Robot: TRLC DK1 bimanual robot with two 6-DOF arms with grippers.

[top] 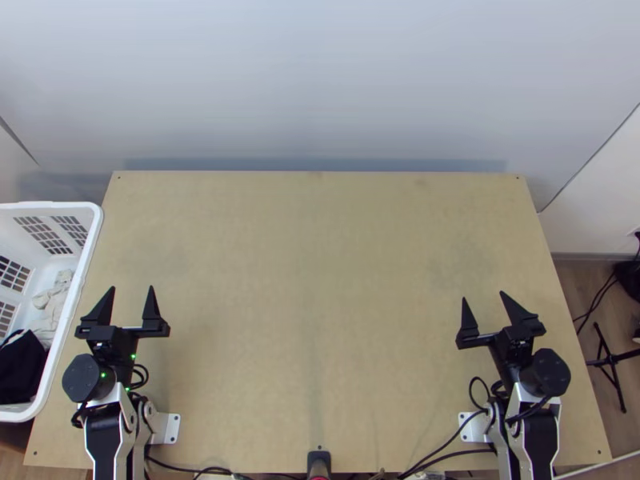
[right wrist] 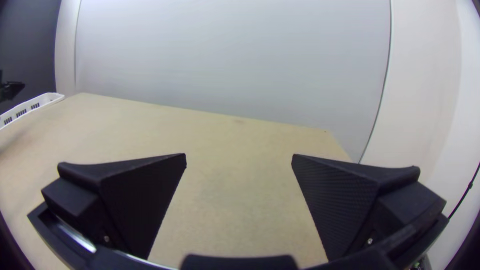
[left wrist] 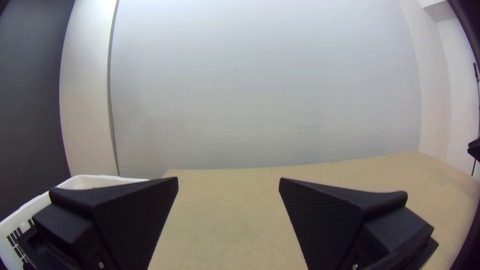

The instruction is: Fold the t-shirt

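Note:
My left gripper [top: 132, 290] stands open over the table's left part, close to the basket, with nothing between its fingers. In the left wrist view the same gripper [left wrist: 228, 181] has its two black fingers wide apart. Over the right part of the table, my right gripper [top: 484, 296] is open too and holds nothing. The right wrist view has this gripper [right wrist: 239, 156] with bare tabletop between its spread fingers. Inside the white basket at the left lie a pale, bunched cloth [top: 54, 304] and a black cloth [top: 22, 366]; whether either is a t-shirt I cannot tell.
The light wooden table [top: 320, 280] stretches between both arms, with a pale wall behind it. The white basket [top: 94, 232] stands against its left edge. Black cables [top: 448, 442] run along the near edge, where a small dark object [top: 318, 461] also sits.

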